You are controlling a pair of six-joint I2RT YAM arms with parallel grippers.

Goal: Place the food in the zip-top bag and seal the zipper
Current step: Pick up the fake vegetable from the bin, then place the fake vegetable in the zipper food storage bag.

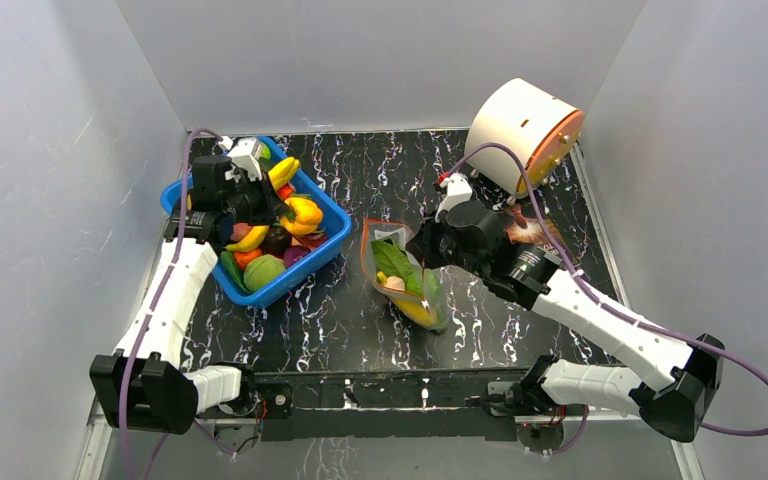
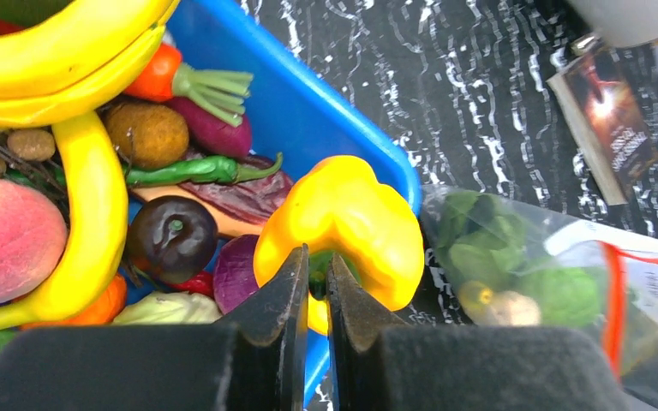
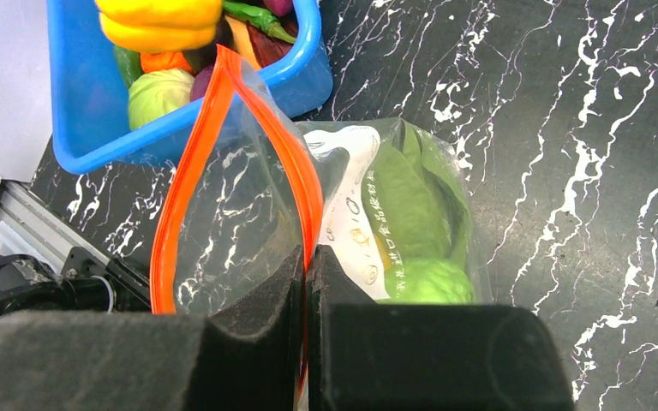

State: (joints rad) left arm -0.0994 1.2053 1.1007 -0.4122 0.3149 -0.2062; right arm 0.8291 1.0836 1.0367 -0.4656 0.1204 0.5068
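My left gripper [image 2: 317,257] is shut on the green stem of the yellow-orange bell pepper [image 2: 351,218] and holds it over the right rim of the blue basket [image 2: 308,103]; it also shows in the top view [image 1: 295,212]. The basket holds bananas [image 2: 60,60], a peach [image 2: 8,240] and several other pieces. My right gripper [image 3: 308,253] is shut on one side of the red-orange zipper [image 3: 188,154] and holds the clear zip-top bag [image 3: 248,205] open. Green lettuce [image 3: 411,205] lies inside the bag [image 1: 405,275].
A white cylinder with an orange lid [image 1: 520,130] lies at the back right. A small dark booklet [image 1: 530,230] lies beside my right arm. Grey walls close in the table on three sides. The basket [image 1: 320,255] stands left of the bag.
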